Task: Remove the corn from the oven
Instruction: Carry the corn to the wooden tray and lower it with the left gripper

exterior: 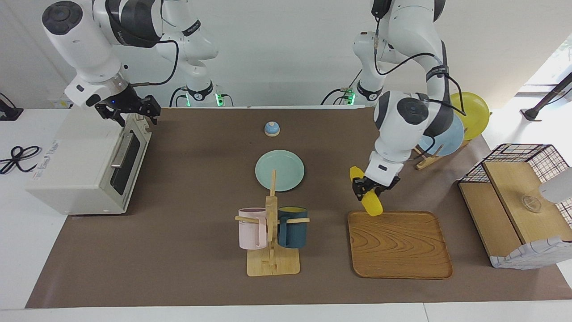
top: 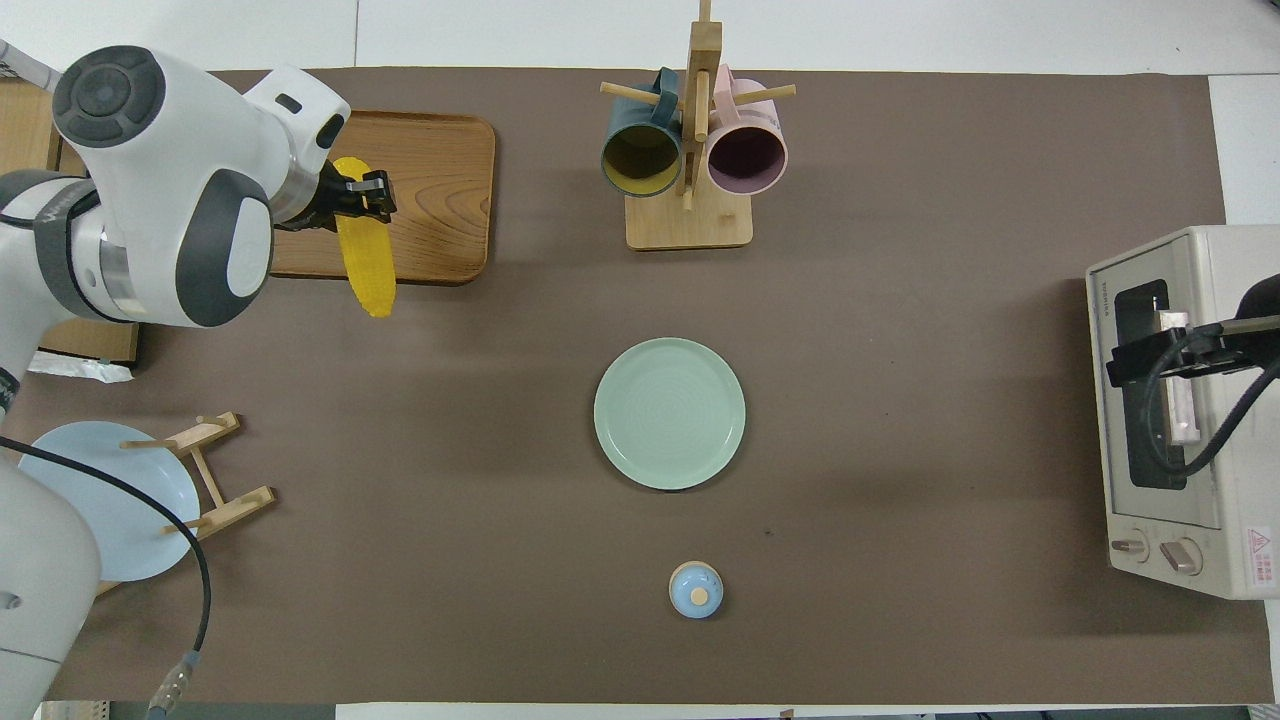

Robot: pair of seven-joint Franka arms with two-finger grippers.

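- Corn (exterior: 367, 197): clamped in my left fingers (exterior: 369, 188), up in the air over the edge of the wooden tray (exterior: 399, 250) that lies nearest the robots; gripped around its middle, so both ends stick out and the tapered end hangs down and out past the tray rim in the overhead view
- Reason for this hold, as I judge it: a grip around the middle lets the cob be laid flat, and the tray is the likely place to set it down
- Oven (exterior: 80, 165): stands at the right arm's end of the desk (exterior: 178, 268), door shut, silver bar handle facing the middle of the desk; the corn is well apart from it, lifted off the green plate, and only the setting down is left
- My right fingers (exterior: 129, 108): spread wide and holding nothing, raised over the oven's top front edge, just above the handle; I judge they are placed there because the door was their job
- Tray: bare, nothing lying in it
- Green plate (exterior: 279, 170): flat in the middle of the desk, nothing on it
- Mug rack (exterior: 271, 232): a pink mug (exterior: 252, 228) and a dark blue mug (exterior: 292, 226) hang from its pegs; the blue one shows a yellow inside, and I see nothing in either
- Wire-framed wooden box (exterior: 514, 205): at the left arm's end; a small clear object lies on its wooden top, which I cannot identify
- Risk noted: the cob hangs tilted across the tray rim, so it could catch the rim or roll off if let go here
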